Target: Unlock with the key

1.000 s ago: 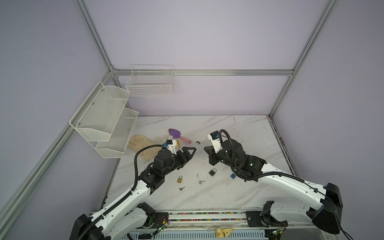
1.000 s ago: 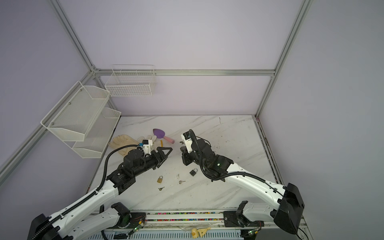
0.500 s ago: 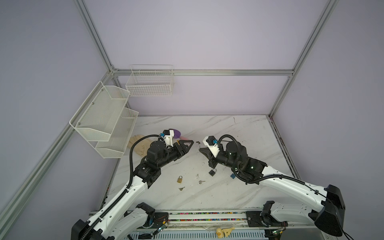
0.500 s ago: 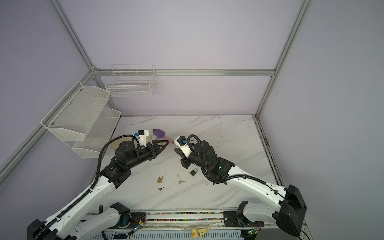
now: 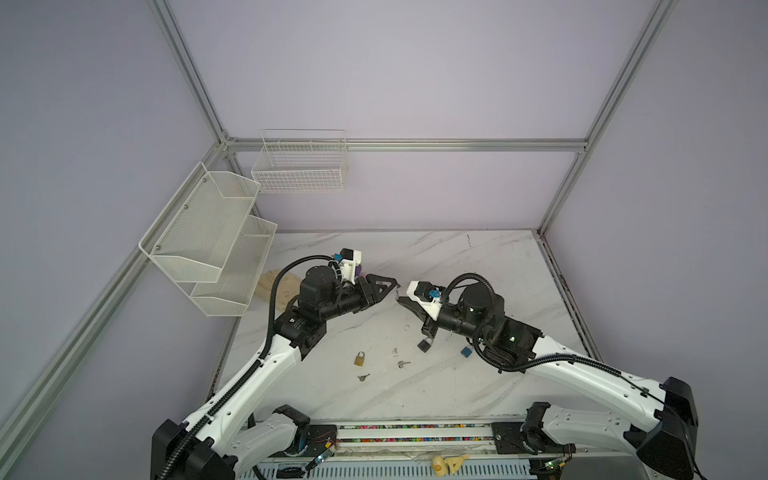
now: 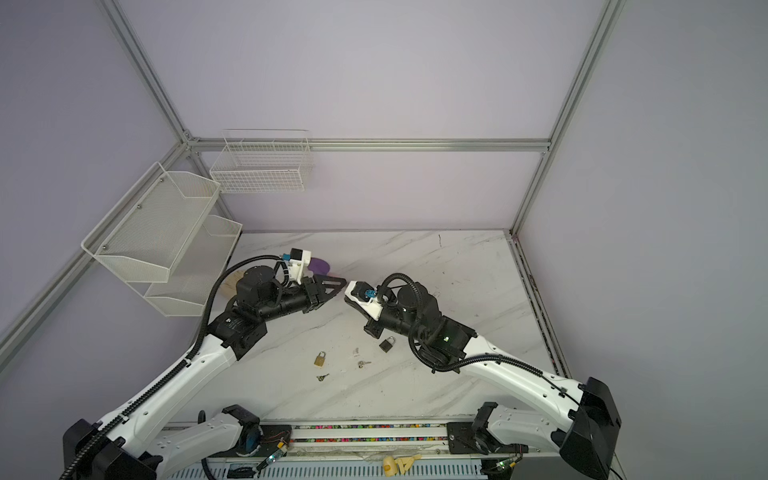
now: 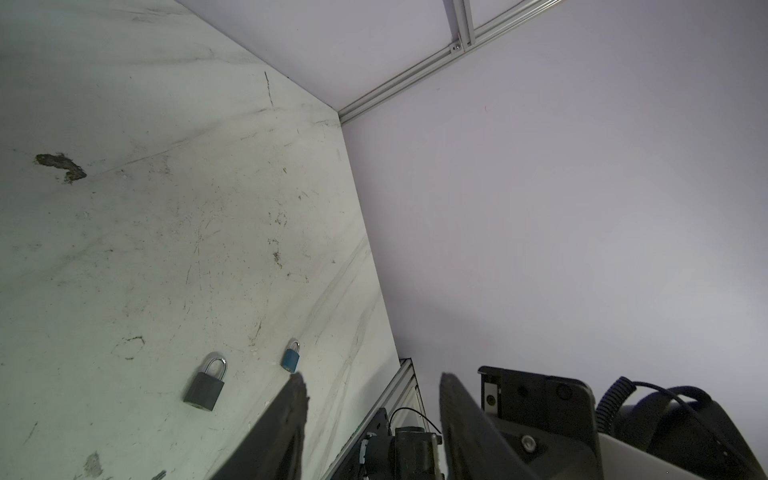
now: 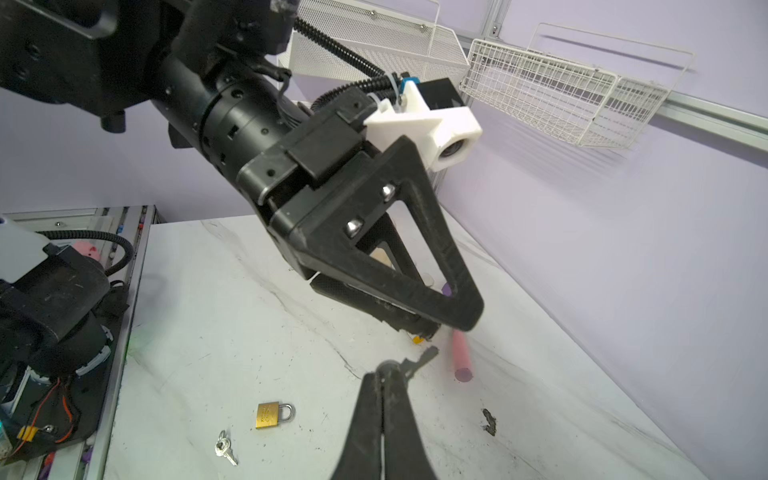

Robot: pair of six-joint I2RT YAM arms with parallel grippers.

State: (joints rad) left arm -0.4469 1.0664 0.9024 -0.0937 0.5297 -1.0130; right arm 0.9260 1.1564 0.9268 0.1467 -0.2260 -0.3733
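Marble desk, lilac walls behind. Nearest the front edge lie two loose keys and a brass padlock, then a black padlock and a blue padlock, both beneath the right arm. Above mid-desk the right gripper has its jaws closed on a key. The key's blade points away from the padlocks, at the left gripper, whose jaws stand apart with nothing seen between.

The left gripper is hovering just beside the right gripper (tips facing each other), jaws parted; the right gripper is clamping the key.
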